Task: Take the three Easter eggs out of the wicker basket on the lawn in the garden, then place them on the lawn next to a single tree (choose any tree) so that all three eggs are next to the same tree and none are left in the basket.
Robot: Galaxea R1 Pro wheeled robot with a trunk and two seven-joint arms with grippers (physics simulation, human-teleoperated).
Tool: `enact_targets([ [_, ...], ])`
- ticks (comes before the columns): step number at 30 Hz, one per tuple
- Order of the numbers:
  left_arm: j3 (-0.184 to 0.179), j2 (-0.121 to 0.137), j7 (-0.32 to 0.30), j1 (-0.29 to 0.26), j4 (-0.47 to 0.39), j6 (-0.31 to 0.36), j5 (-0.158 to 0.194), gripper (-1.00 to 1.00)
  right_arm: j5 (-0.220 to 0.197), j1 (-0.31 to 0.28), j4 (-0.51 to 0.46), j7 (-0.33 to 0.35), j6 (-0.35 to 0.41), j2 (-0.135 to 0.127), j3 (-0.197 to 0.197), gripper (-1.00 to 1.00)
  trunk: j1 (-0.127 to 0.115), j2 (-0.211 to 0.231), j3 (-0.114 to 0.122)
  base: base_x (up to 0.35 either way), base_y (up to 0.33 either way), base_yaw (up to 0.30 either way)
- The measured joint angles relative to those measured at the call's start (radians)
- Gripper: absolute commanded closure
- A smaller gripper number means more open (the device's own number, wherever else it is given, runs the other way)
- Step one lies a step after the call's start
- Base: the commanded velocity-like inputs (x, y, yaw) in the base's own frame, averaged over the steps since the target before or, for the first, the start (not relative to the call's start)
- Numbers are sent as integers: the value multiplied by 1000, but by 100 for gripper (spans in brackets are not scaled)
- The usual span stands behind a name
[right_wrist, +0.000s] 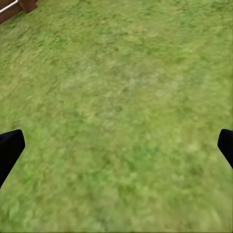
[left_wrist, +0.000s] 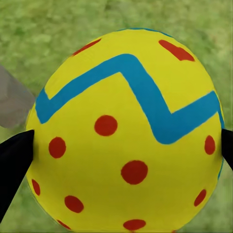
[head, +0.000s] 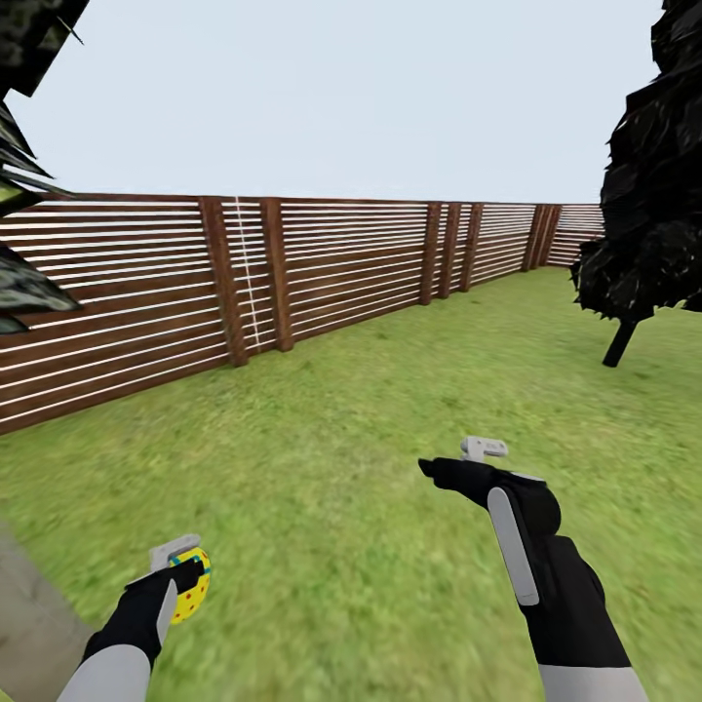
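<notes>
I am carrying one Easter egg [head: 191, 583] in my left gripper [head: 178, 575], low at my left side over the lawn [head: 370, 409]. On the left wrist camera the egg [left_wrist: 127, 131] is sitting squarely between the two dark fingertips [left_wrist: 13, 160], yellow with a blue zigzag band and red dots, so those jaws are clamping it firmly on both sides. My right gripper [head: 466, 458] is reaching forward with nothing in it; on the right wrist camera its fingertips [right_wrist: 8, 148] are standing wide apart at the frame edges with bare grass between them.

I am reading the task as partly under way: this egg is out of the basket but not yet set down. From here I cannot say where the other two eggs or the basket are. Ahead I am facing the brown slatted fence [head: 322, 263]. An all-black tree [head: 648, 185] is standing off to my right, which I could choose, as any tree will do; speckled green-and-cream foliage [head: 24, 283] is poking in at my far left and may belong to another tree. What remains for this egg is placing it on the grass beside a chosen trunk.
</notes>
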Motion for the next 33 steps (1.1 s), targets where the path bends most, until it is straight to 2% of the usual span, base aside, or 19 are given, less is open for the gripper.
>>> enact_targets([
  [2, 1, 0, 0, 0, 7, 0, -3, 100, 0, 0, 0, 0, 0, 0, 0, -100, 0, 0, -1, 295, -65, 0],
  [9, -1, 0, -2, 0, -58, 0, 5, 100, 0, 0, 0, 0, -1, 0, 0, -100, 0, 0, -4, 256, -99, 0],
  [19, -1, 0, -2, 0, -61, 2, 0, 100, 1, 0, 2, 0, 0, 0, 0, -100, 0, 0, -4, 244, 39, 0],
  [31, -1, 1, -7, -1, -60, 3, 13, 100, 1, 0, 1, 0, -1, 0, 1, -100, 1, 0, -4, 32, 21, 0],
  [33, -4, 3, -8, -1, -61, 0, 4, 100, 1, 0, 1, 0, -1, 0, 1, -100, 8, -14, -10, 0, 0, 0],
])
